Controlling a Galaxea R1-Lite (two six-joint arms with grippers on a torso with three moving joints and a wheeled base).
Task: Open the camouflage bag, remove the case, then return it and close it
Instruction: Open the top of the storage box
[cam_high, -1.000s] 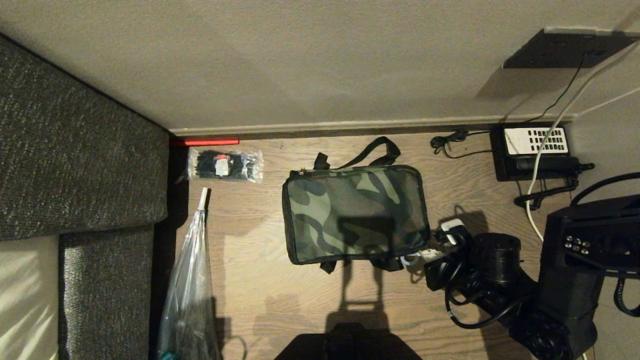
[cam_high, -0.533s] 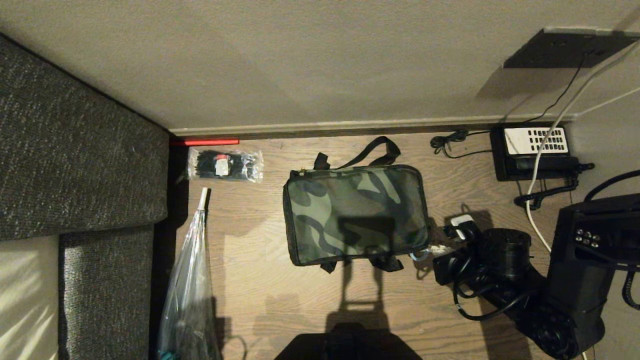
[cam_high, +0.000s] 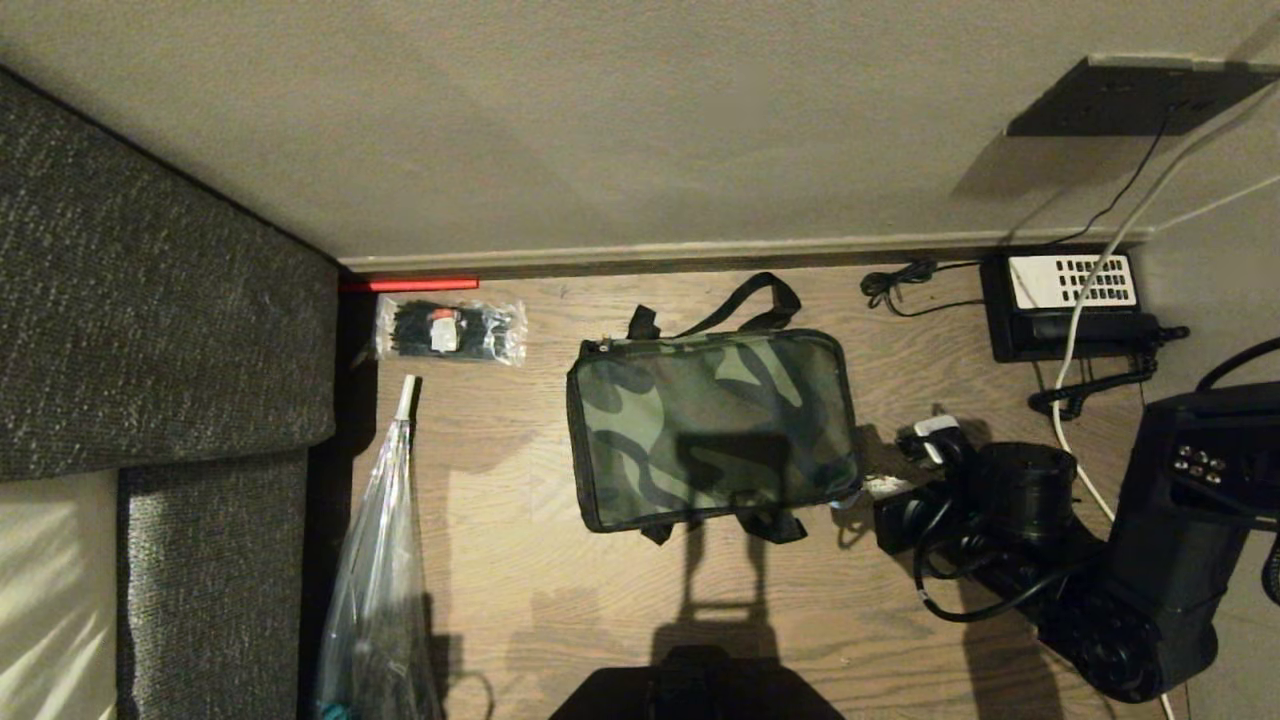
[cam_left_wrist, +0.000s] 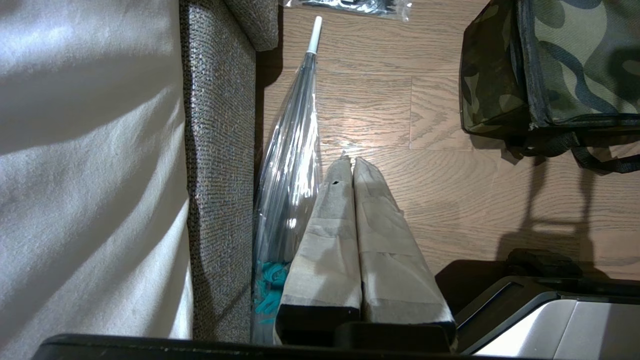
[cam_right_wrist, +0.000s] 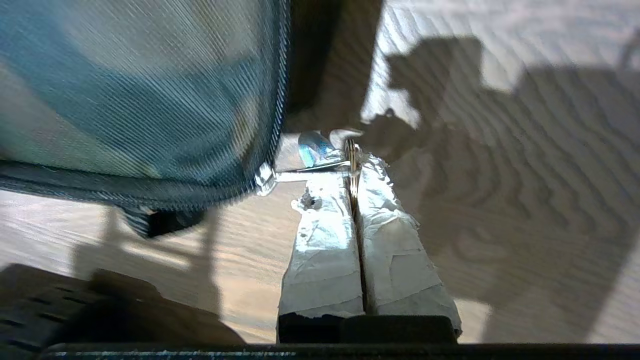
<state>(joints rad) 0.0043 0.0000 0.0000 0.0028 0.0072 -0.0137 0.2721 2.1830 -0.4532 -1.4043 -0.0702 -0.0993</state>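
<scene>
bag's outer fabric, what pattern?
Green, tan and black camouflage with black trim on the camouflage bag; clearest in the head view.

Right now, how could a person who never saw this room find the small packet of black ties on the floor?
Start at the grey sofa on the left side of the wooden floor. Near its far corner, close to the wall, lies a short red strip, and the packet of ties is just in front of it. Unlike the long clear umbrella nearby, it is small, flat and filled with black ties.
</scene>
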